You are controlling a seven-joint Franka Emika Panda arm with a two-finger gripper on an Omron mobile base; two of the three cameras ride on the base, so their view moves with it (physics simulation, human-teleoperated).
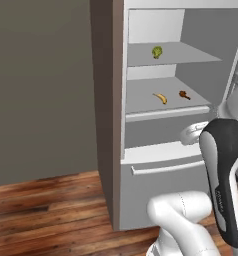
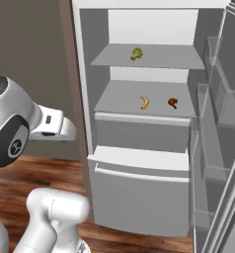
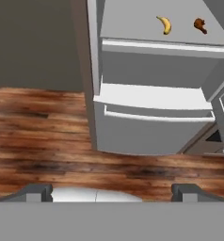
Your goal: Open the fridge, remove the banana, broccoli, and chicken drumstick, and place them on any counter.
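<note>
The fridge (image 1: 156, 185) stands open, its door (image 2: 223, 123) swung out to the right. On the upper shelf sits the broccoli (image 1: 157, 52) (image 2: 136, 54). One shelf lower lie the banana (image 1: 161, 98) (image 2: 145, 103) (image 3: 165, 25) and, to its right, the chicken drumstick (image 1: 184, 95) (image 2: 173, 103) (image 3: 200, 25). My gripper (image 3: 113, 193) is open and empty, its fingertips (image 3: 38, 192) spread wide. It hangs back from the fridge (image 3: 147, 136), well short of the shelves, looking down at the floor and the bottom drawer. The counter is out of view.
The fridge's bottom drawer (image 2: 139, 197) with its horizontal handle (image 3: 156, 117) juts out below the shelves. A dark brown wall panel (image 1: 41, 90) flanks the fridge on the left. Wooden floor (image 3: 38, 127) lies in front.
</note>
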